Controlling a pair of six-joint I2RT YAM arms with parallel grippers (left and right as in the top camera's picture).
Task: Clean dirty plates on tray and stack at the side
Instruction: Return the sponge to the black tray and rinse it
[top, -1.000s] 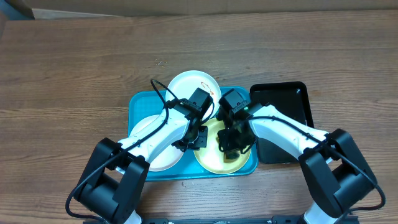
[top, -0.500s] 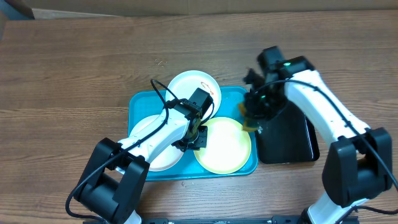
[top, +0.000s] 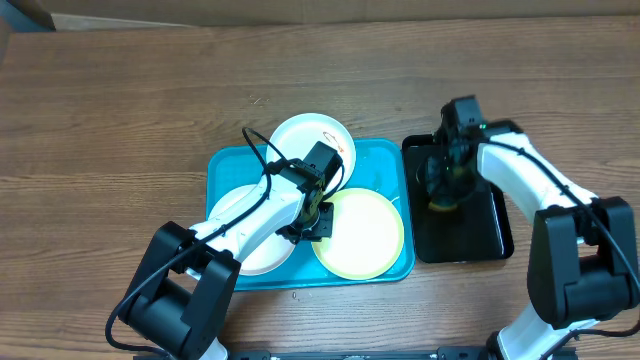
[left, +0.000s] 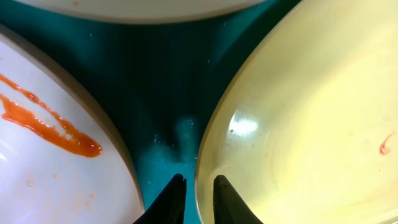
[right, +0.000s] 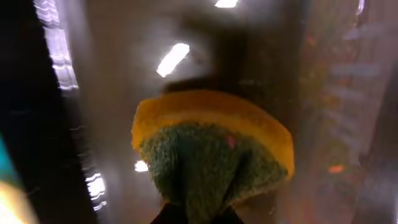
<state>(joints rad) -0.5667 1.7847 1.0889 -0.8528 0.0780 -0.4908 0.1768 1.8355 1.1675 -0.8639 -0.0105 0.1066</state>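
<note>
Your right gripper (right: 193, 211) pinches the sponge (right: 211, 149); left gripper (left: 199, 196) nips the yellow plate (left: 311, 124) rim; white plates (top: 312, 135) smeared; nothing stacked.

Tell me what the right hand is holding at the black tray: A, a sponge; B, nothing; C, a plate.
A: the right hand pinches a yellow-and-green sponge at the black tray.

Likely a robotics lab: white-and-black left arm (top: 250, 212) and right arm (top: 522, 172) mounted at a wood-grain table's (top: 120, 100) near edge.
</note>
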